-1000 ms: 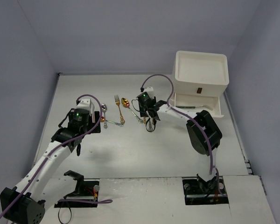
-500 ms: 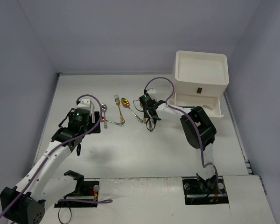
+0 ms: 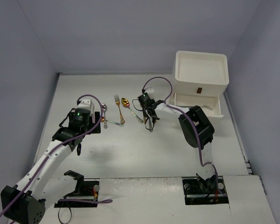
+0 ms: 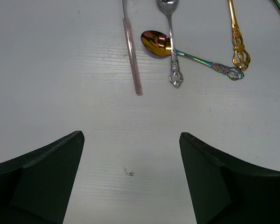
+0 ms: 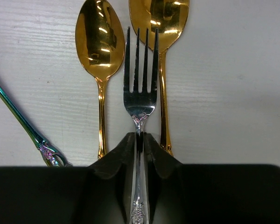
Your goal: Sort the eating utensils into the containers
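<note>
My right gripper [image 5: 140,137] is shut on the neck of a silver fork [image 5: 140,88], whose tines point away over the table. Two gold spoons [image 5: 99,42] [image 5: 159,18] lie on either side of it, and an iridescent teal handle [image 5: 18,119] lies to the left. From above, the right gripper [image 3: 150,122] is down among the utensils at mid-table. My left gripper [image 4: 130,135] is open above bare table, short of a pink handle [image 4: 132,60], a silver spoon [image 4: 170,37] and an iridescent spoon [image 4: 156,42]. The cream cabinet [image 3: 200,70] stands at the back right with its lower drawer [image 3: 214,108] pulled out.
A gold fork [image 3: 116,100] and a gold spoon [image 3: 125,101] lie between the two grippers. A gold handle [image 4: 238,42] lies right of the iridescent spoon. Grey walls close the table on three sides. The arm bases [image 3: 205,189] sit at the near edge.
The right jaws have closed onto the silver fork, and the right arm has folded in slightly to the left. The left arm has not moved.
</note>
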`<state>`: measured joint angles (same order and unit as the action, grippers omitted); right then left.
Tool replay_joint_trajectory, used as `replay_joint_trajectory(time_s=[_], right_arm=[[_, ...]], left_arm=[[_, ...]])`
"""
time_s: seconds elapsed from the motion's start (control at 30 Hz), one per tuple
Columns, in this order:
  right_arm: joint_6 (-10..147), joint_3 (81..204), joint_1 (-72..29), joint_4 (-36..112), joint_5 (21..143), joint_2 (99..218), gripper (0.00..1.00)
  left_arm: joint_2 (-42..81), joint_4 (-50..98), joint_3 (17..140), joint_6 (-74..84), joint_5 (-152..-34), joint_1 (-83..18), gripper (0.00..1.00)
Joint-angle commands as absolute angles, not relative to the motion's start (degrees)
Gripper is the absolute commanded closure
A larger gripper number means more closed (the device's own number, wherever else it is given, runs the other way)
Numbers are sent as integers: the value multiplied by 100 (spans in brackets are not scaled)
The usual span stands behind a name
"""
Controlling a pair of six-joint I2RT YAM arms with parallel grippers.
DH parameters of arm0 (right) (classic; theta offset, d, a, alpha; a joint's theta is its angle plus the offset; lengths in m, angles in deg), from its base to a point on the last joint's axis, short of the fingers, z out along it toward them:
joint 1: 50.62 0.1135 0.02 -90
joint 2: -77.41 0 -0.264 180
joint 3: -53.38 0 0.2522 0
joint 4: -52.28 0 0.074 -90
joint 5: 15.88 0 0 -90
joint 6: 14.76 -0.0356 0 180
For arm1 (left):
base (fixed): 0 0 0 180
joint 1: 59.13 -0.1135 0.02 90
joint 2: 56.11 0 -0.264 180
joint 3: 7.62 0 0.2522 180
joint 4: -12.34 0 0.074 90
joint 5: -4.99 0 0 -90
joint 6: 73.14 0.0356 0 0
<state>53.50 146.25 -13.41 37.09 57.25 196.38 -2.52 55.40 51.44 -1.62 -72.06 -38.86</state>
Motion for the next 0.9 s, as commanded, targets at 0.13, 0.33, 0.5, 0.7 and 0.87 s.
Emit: replay_joint_trajectory(time_s=[0.13, 0.33, 0.5, 0.7, 0.87], right_arm=[[5327, 14703, -1301, 3722, 5758, 19513, 100], [5353, 14713, -1283, 3720, 5681, 18455, 100], [5270, 14402, -1283, 3729, 5701, 17284, 100], [4785, 13475, -1371, 3720, 5671, 15883, 100], [3817, 12516, -1614, 3726, 5228, 14578, 100]], left_arm=[[-213, 5387, 5457, -166, -7158, -3901, 19], [-223, 5387, 5456, -159, -7139, -3901, 19], [-225, 5385, 5466, -170, -7149, -3909, 19], [-249, 5378, 5483, -181, -7156, -3905, 19], [-214, 5381, 5486, -206, -7197, -3936, 19]])
